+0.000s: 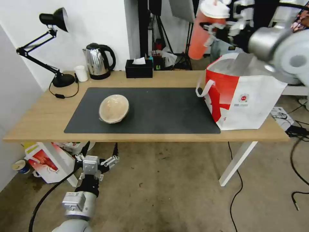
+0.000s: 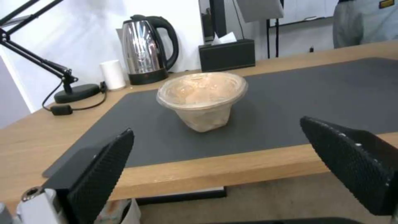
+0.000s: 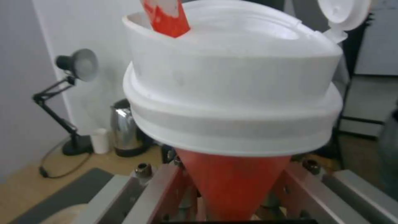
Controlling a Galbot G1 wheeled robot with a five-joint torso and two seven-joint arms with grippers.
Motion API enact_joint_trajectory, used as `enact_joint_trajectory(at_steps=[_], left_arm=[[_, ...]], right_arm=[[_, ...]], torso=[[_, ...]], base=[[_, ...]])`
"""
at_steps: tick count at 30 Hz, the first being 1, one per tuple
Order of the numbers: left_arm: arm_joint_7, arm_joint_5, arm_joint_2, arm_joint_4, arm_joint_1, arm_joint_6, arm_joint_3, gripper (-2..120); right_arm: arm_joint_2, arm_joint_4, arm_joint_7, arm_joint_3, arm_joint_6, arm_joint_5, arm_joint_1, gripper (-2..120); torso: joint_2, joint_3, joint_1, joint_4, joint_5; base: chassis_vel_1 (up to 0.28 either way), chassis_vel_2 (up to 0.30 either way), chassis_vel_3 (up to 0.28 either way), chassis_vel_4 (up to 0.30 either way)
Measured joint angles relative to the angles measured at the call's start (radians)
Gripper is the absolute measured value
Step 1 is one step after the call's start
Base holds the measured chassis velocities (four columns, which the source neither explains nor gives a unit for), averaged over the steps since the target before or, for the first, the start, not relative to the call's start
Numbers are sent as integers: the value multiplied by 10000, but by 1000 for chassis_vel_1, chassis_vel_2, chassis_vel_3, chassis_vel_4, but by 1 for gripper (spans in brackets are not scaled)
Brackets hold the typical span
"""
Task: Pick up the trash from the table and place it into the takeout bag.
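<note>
Trash items are handled one at a time, and the tall red drink cup point(image 1: 206, 29) is the item in hand. You will find it at about 1 o'clock in the head view, raised high, above and just to the 10 o'clock side of the takeout bag's point(image 1: 244, 96) open mouth. The right gripper point(image 3: 232, 189) is clenched on the cup's red body below the white lid point(image 3: 232, 93), as the right wrist view shows; the lid's small flap stands open.

The takeout bag stands upright on the table point(image 1: 38, 116) at its 3 o'clock end, partly on the dark grey mat point(image 1: 161, 109), its strap handle hanging toward the mat. Judged from the cup's position, the step in hand is the carry to the bag, with the drop not yet made.

The next move calls for you to bring the cup fully over the opening, clear of the near rim and strap, then lower it before releasing. A release from this height risks tipping the bag or spilling through the open flap.

The shallow beige bowl point(image 1: 114, 108) rests on the mat at about 9 o'clock of centre, well apart from the bag. The left gripper point(image 1: 95, 162) hangs in front of the table's front edge, a little above the table top, fingers spread wide and holding nothing, pointed toward the bowl.
</note>
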Motion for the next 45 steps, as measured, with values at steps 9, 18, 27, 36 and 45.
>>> enact_joint_trajectory(at_steps=[9, 18, 27, 36, 45], left_arm=[[0, 0, 0, 0, 0, 0, 0, 100], [0, 0, 0, 0, 0, 0, 0, 100], [0, 0, 0, 0, 0, 0, 0, 100], [0, 0, 0, 0, 0, 0, 0, 100], [0, 0, 0, 0, 0, 0, 0, 100]], right_arm=[[-698, -563, -183, 446, 2, -35, -402, 12], [-871, -1500, -483, 480, 81, -403, -416, 10], [-670, -2187, -584, 433, 175, -790, -541, 10], [-559, -3006, -1046, 459, 538, -1874, -1136, 10], [-504, -3355, -1218, 751, 666, -2304, -1689, 10]], torso=[[0, 0, 0, 0, -1], [-2, 0, 0, 1, -3], [-2, 1, 0, 2, -2], [-3, 1, 1, 0, -2], [-2, 1, 0, 1, -3]], base=[[0, 0, 0, 0], [0, 0, 0, 0], [0, 0, 0, 0], [0, 0, 0, 0], [0, 0, 0, 0]])
